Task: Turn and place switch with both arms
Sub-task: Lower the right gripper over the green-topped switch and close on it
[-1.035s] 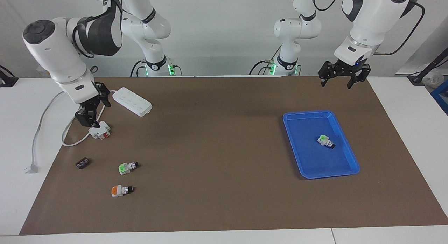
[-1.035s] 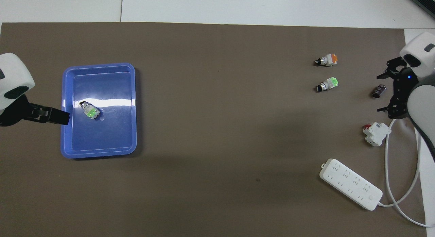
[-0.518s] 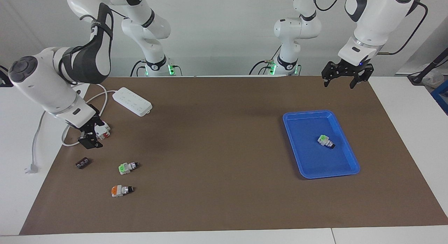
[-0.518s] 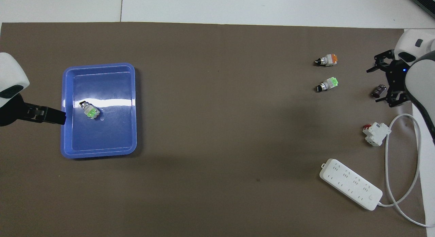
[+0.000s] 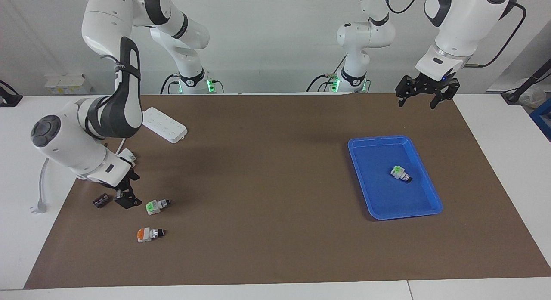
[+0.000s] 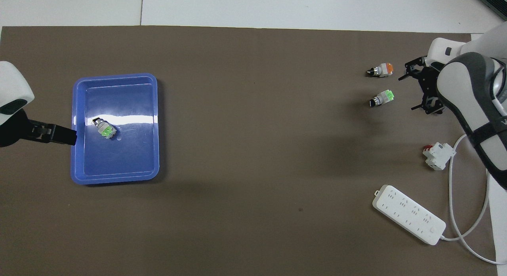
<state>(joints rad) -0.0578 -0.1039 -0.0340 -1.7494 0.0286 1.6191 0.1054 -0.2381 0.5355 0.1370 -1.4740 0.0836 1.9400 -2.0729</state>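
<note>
Items are listed across the facing view from the right arm's end of the tabletop [image 5: 275,257] to the left arm's end.

1. Black terminal strip [image 5: 101,201]: laid on the brown mat at the right arm's end.
2. Right claw [image 5: 125,196]: held low over the mat between the terminal strip and the green-ended switch, just beside that switch; its fingers are seen spread apart in the overhead view, and nothing is held.
3. White-and-red block [image 6: 437,155]: laid nearer to the robots than the right claw, partly hidden by the arm in the facing view.
4. Power strip [image 5: 165,125]: white, laid nearer to the robots than the block, with its cable run toward the mat's edge.
5. Green-ended switch [image 5: 156,205]: laid on its side on the mat, black knob turned toward the left arm's end.
6. Orange-ended switch [image 5: 148,234]: laid on its side, farther from the robots than the green-ended switch, apart from it.
7. Blue tray [image 5: 430,194]: set toward the left arm's end.
8. Switch in the tray [image 5: 400,174]: a third one, green-ended, laid on its side.
9. Left claw [image 5: 424,97]: held raised above the mat near the tray's nearer edge, fingers apart, empty; the arm is waiting.
</note>
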